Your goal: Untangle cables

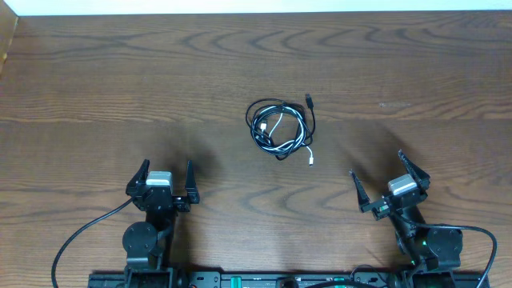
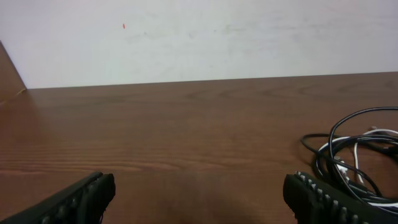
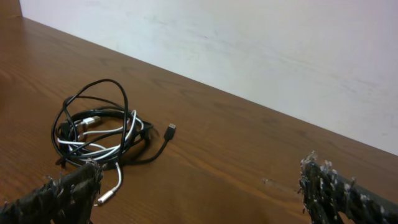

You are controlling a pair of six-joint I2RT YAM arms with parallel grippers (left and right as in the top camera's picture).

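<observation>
Cables (image 1: 280, 126): one tangled bundle lying on the table (image 1: 96, 96), about mid-depth, slightly right of centre, touching neither gripper.
Black cable (image 1: 258, 112): coiled in several loose loops that form the outside of the bundle; one loop stands up off the table in the right wrist view.
Black plug (image 1: 309, 101): sticks out at the far right of the bundle, lying flat on the wood.
White cable (image 1: 307, 152): wound through the inside of the black loops, with its tail running out on the near right side.
White connector (image 1: 310, 160): at the end of that tail, just near of the bundle, flat on the table.
Left gripper (image 1: 167, 166): at the near left, well apart from the bundle, jaws spread wide, nothing between them.
Left wrist view: bundle (image 2: 348, 155) shows at the right edge, beyond the right finger; bare wood between the fingers.
Right gripper (image 1: 376, 162): at the near right, angled toward the far left, jaws spread wide, holding nothing.
Right wrist view: bundle (image 3: 99, 130) sits ahead and to the left, just past the left finger.
Wall (image 2: 199, 37): pale, behind the far table edge.
</observation>
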